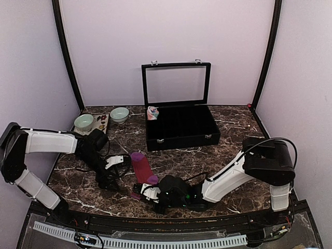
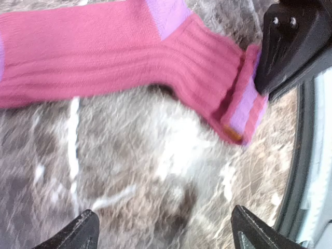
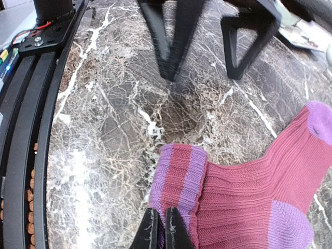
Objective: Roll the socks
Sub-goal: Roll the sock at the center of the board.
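The maroon sock lies flat on the table at about 6 o'clock, just ahead of the arm bases, with its striped cuff end folded over once. The right gripper is clenched on that fold. The left gripper stands wide open at the sock's 9 o'clock side, holding nothing. The pinch looks thin, so the fold could slip out as the roll starts. With nothing pressing on the rest of the sock, it may also drag across the marble instead of winding up. The salmon-pink sock sits well apart at 12 o'clock, against the left rear corner of the black box, and it is too small to tell whether it is rolled. The right wrist view cuts off at the fingertips, so how much fabric they hold is unclear. From above the gripper covers the fold, and the left wrist view is blurred.
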### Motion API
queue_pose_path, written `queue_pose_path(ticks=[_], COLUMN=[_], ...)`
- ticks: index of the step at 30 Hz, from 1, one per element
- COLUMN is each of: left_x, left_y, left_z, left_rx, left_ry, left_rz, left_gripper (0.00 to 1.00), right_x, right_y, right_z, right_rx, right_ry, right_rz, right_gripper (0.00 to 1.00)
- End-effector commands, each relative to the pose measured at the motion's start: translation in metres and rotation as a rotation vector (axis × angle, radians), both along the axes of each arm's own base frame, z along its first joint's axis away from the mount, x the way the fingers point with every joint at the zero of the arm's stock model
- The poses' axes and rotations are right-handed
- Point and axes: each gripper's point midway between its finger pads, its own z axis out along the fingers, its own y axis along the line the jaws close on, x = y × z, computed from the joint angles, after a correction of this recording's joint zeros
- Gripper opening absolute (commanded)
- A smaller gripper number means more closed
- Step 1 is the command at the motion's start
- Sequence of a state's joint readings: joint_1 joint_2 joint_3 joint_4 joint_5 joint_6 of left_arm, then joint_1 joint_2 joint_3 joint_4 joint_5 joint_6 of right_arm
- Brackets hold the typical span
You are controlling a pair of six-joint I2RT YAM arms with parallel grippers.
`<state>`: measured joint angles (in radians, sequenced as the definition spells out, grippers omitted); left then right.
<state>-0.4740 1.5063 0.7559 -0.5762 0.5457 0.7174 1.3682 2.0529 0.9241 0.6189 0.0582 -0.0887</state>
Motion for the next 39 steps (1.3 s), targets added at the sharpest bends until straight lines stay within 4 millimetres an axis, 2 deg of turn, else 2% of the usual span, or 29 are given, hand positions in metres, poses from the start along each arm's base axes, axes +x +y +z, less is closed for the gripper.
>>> queue_pose_path(ticks=[1, 6, 9, 13, 16, 24, 28, 33, 39], left_x=[0.018, 0.000, -0.016, -0.048, -0.062, -0.044, -0.037, -0.027, -0.026], left_y=[0.010, 0.007, 0.005, -0.008, -0.019, -0.065, -0.073, -0.079, -0.093], left_z=[0.009, 0.032, 0.037, 0.042, 0.037, 0.028, 0.019, 0.005, 0.004], left_rx=[0.013, -0.063, -0.062, -0.060, -0.037, -0.007, 0.036, 0.106, 0.092], left_ry=[-0.242, -0.331, -0.359, -0.422, -0.420, -0.524, -0.584, -0.549, -0.567], left_rz=[0.022, -0.120, -0.245, -0.485, -0.600, -0.625, -0.638, -0.606, -0.605], left_gripper=[0.92, 0.88, 0.82, 0.77, 0.72, 0.54, 0.49, 0.44, 0.45], right_x=[-0.012, -0.009, -0.004, 0.002, 0.005, 0.013, 0.020, 0.024, 0.026], right_y=[-0.038, -0.041, -0.047, -0.058, -0.063, -0.070, -0.073, -0.078, -0.075], right_z=[-0.055, -0.065, -0.070, -0.076, -0.078, -0.091, -0.090, -0.092, -0.096], right_rx=[-0.200, -0.238, -0.236, -0.218, -0.187, -0.226, -0.233, -0.235, -0.236], right_ry=[0.170, 0.355, 0.523, 0.705, 0.813, 1.030, 1.091, 1.140, 1.183], right_rz=[-0.001, -0.031, -0.067, -0.137, -0.177, -0.270, -0.320, -0.383, -0.412], right_gripper=[0.00, 0.00, 0.00, 0.00, 0.00, 0.00, 0.00, 0.00, 0.00])
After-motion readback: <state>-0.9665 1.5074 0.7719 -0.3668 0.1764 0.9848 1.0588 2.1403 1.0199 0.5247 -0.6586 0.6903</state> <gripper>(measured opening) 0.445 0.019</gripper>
